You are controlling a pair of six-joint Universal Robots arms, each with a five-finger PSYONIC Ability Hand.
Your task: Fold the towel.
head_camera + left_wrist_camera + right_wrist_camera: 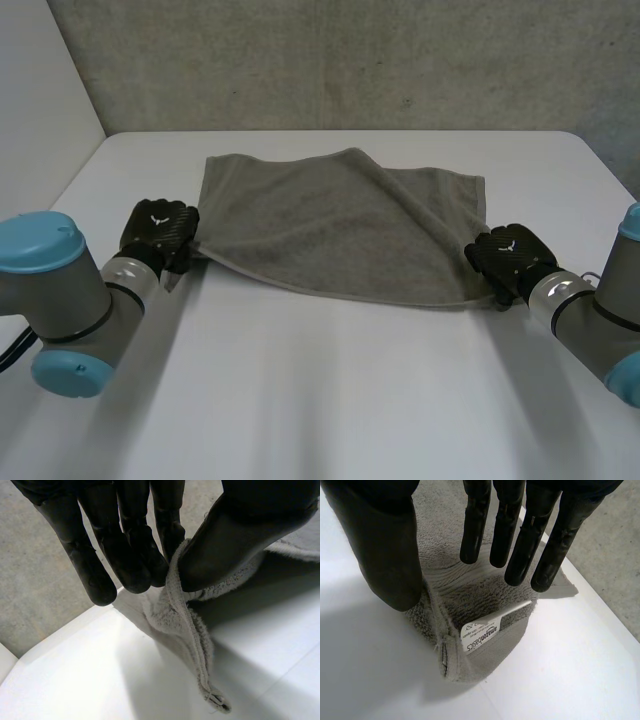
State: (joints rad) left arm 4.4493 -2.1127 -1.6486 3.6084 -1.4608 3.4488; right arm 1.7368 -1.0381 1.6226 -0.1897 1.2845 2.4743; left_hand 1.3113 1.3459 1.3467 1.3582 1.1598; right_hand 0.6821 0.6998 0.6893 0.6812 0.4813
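Towel [340,225] lies with its long axis hand to hand; left hand [158,230] pinches its corner, right hand [512,258] is open with the other corner under its fingertips.

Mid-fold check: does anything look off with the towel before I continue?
The towel isn't flat: a raised diagonal crease runs from its far edge toward the corner at the right hand, and it lies skewed on the table.

Left hand [158,228], right hand [510,258]: black, white emblem [158,219] on back. Arms [75,295] grey, light-blue caps [40,240].
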